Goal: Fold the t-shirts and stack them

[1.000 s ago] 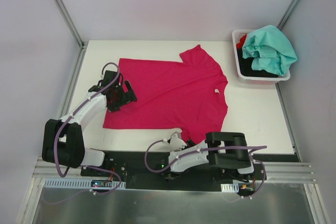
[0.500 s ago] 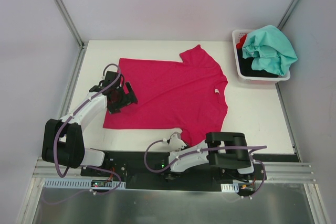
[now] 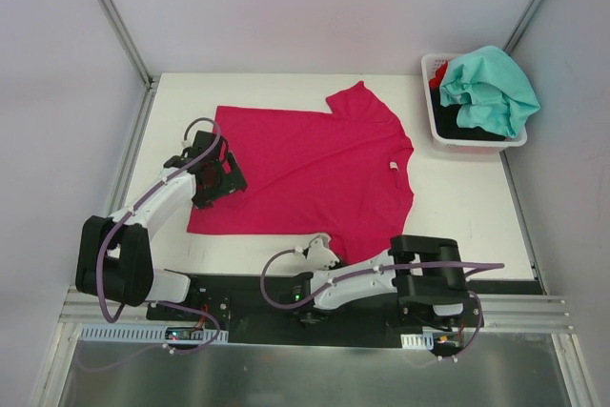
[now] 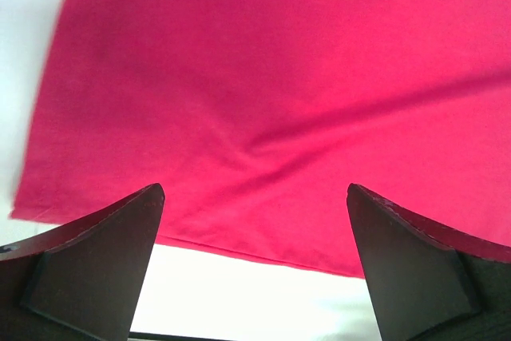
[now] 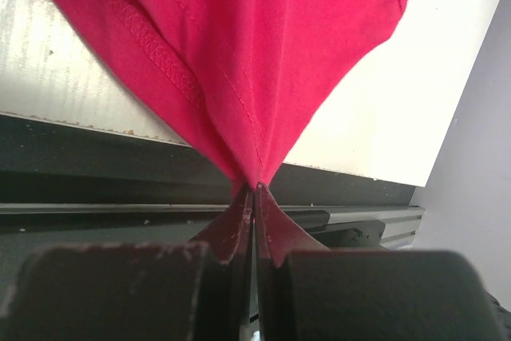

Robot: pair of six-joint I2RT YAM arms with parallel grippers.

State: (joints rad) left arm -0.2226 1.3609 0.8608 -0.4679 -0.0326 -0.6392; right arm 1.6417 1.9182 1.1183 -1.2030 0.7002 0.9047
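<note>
Pink shirt (image 3: 305, 164) lay spread flat on the worktop (image 3: 457, 216), collar and its small white label (image 3: 394, 167) toward the right, hem toward the left, one sleeve at the far side and the other at the near edge. My right end effector (image 5: 254, 189) was clamped together on that near sleeve (image 5: 239, 77), the cloth gathered to a point between the pads with the stitched hem showing beside it. My left end effector (image 4: 255, 189) hung over the hem end with its jaws wide apart and nothing between them; I could not tell whether it touched the cloth. The teal shirt (image 3: 491, 88) sat heaped on the black (image 3: 456, 123) and red (image 3: 438, 73) ones in the basket (image 3: 428, 92) at the far right corner, well apart from all this. I judged the step in hand to be the first lengthwise fold, barely begun. To do it well I would bring the left down on the near hem corner (image 3: 193, 228) and grip it before the right moved, so both ends of the near edge rose together. I would lift only enough to clear the cloth beneath, carry both hands toward the far side in parallel, and lay the edge down straight. The pinch on the sleeve looked thin, so I reckoned a slow pull was safest.
</note>
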